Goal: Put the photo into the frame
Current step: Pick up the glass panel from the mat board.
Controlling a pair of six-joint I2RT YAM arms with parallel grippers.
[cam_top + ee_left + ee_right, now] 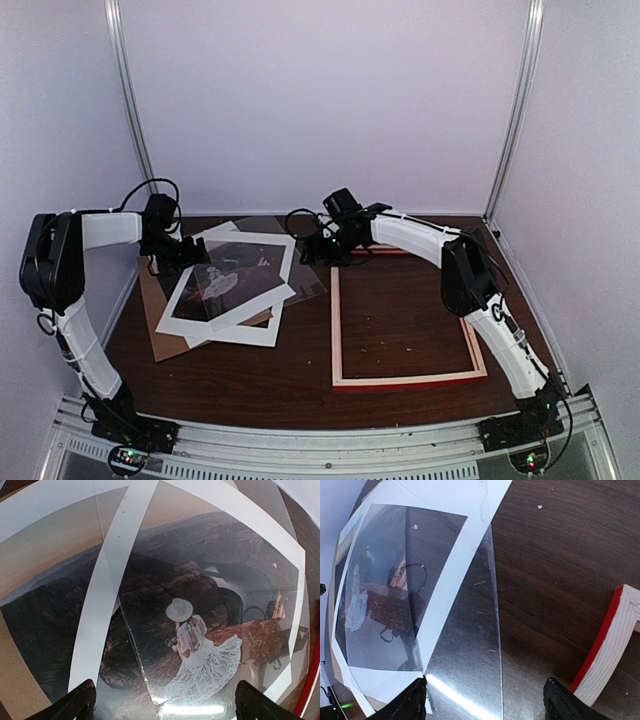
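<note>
The photo [240, 272], a dark landscape with a figure in white, lies in a pile at the left of the table, showing through a white mat's window. In the left wrist view the photo [165, 580] fills the picture, with a white mat strip [100, 605] running across it. My left gripper [188, 252] [165, 700] hovers open just above it, nothing between its fingers. The frame [410, 380] lies flat on the right, pale wood up, red at the edge; both front corners of the frame [605, 655] show. My right gripper [312, 250] [487, 702] stands open over a clear sheet's edge, left of the frame.
A clear glossy sheet [300, 275] [470, 645] lies on top of the pile and sticks out onto the dark table. Under it are the white mat [215, 320] [450, 580] and a brown backing board [160, 320]. White walls stand close on three sides.
</note>
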